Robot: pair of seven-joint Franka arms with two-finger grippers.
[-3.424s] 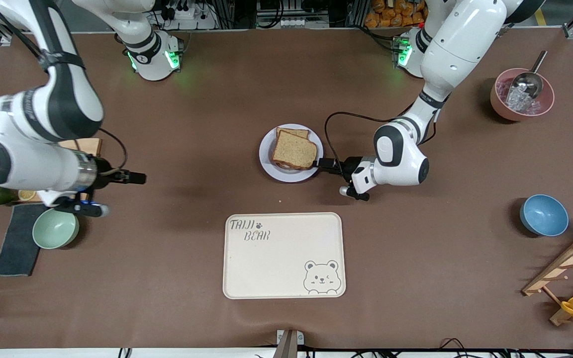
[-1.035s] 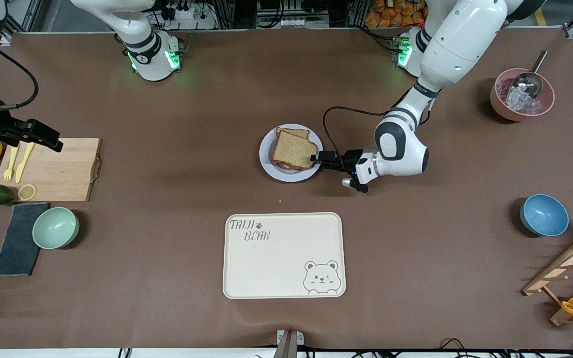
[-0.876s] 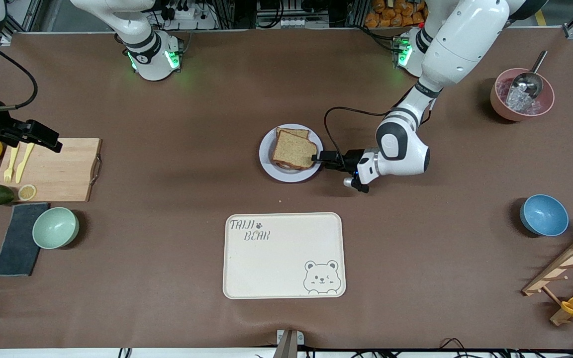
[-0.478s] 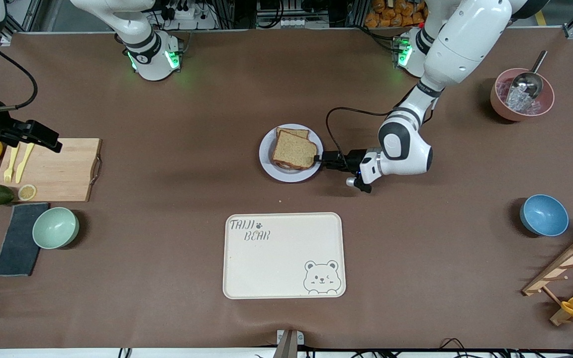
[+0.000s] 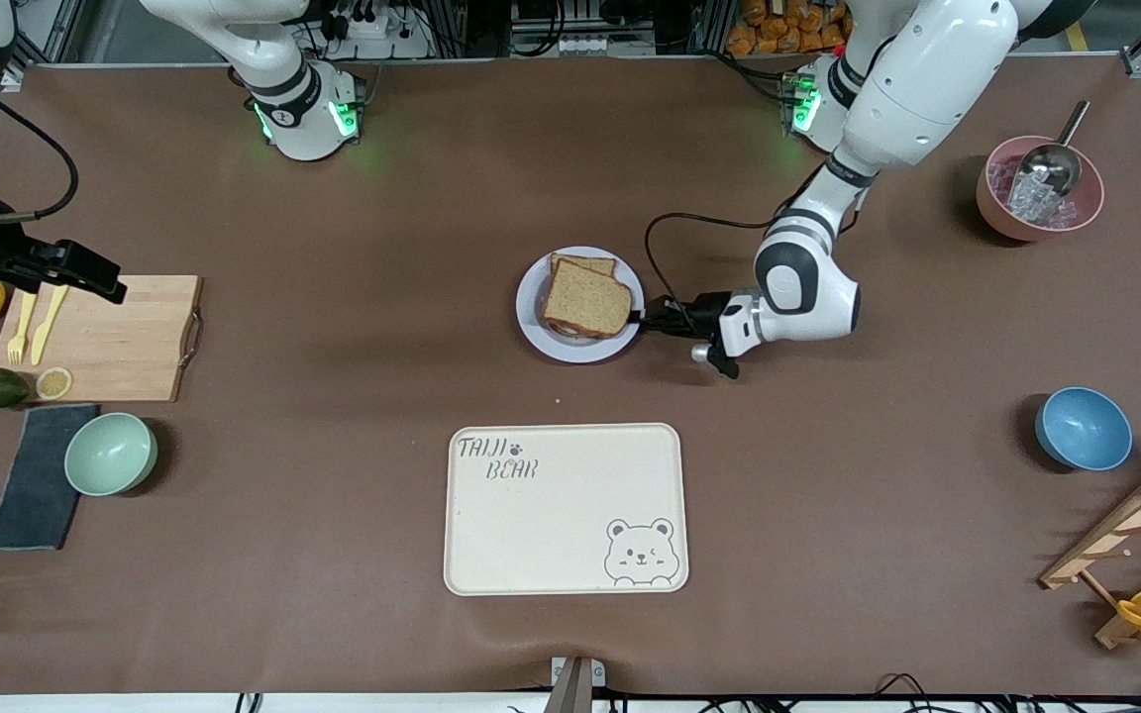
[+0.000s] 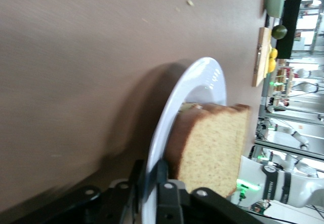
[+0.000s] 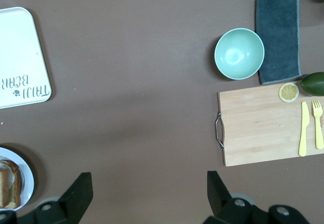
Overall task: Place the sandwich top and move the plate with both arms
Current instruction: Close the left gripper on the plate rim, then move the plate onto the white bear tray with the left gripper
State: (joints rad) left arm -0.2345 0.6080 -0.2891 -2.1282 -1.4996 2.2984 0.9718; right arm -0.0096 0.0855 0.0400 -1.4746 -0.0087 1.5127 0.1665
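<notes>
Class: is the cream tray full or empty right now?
Empty. In the front view the tray shows only its printed lettering and bear drawing; the plate with the sandwich top rests on the table.

The plain speckled wholemeal bread slice [image 5: 586, 300] lies on the round shallow lavender-grey plate [image 5: 535, 328], which sits farther from the front camera than the cream rectangular bear tray [image 5: 565, 510]. The left gripper [image 5: 642, 318] is at the plate's rim toward the left arm's end, apparently straddling it. The right gripper [image 5: 100, 285] hangs over the wooden cutting board [image 5: 115, 342] beside the mint bowl [image 5: 111, 454].

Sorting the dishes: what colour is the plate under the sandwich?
Pale lavender-grey plate, clearest in the front view.
</notes>
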